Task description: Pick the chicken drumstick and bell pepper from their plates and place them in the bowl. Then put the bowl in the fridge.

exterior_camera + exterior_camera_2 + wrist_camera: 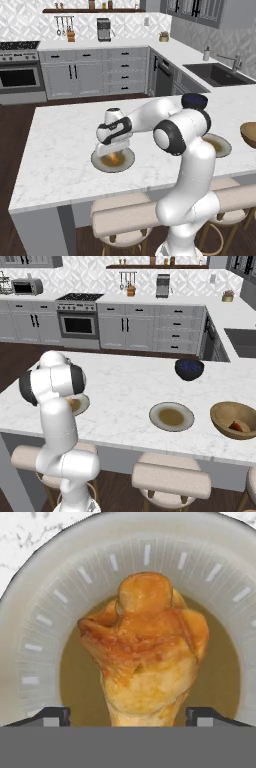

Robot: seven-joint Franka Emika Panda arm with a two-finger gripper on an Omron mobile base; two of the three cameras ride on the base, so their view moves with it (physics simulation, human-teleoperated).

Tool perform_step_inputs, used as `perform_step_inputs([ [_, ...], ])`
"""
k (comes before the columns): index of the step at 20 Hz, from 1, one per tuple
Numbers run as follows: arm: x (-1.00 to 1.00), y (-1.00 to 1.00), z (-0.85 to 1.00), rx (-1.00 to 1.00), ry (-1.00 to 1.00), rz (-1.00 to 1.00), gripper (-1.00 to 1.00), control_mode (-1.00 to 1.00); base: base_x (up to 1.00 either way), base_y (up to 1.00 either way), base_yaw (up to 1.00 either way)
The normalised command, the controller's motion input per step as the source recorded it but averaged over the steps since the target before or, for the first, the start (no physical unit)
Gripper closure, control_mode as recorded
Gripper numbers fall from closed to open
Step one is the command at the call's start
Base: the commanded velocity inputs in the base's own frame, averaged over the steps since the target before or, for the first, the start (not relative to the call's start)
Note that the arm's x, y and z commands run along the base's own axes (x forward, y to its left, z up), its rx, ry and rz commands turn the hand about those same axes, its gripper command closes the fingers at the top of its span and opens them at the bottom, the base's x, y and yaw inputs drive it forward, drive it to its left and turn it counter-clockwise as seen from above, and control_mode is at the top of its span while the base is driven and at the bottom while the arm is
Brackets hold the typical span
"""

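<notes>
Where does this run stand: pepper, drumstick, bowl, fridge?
Done: the bell pepper already lies in the wooden bowl, and its plate is bare. In hand: the gripper is down over the chicken drumstick, fingers either side of it, on the other plate. Left: lifting the drumstick into the bowl, then taking the bowl to the fridge.
</notes>
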Motion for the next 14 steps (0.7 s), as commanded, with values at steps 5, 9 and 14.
perform_step_inputs([
  [5,0.07,0.05,-0.67,-0.01,0.01,0.02,1.00,-1.00,0.00,0.00,0.00],
  [9,-0.06,0.04,-0.64,-0.02,0.01,0.08,1.00,-1.00,0.00,0.00,0.00],
  [14,-0.93,-0.25,0.34,0.05,-0.02,0.00,1.00,-1.00,0.00,0.00,0.00],
])
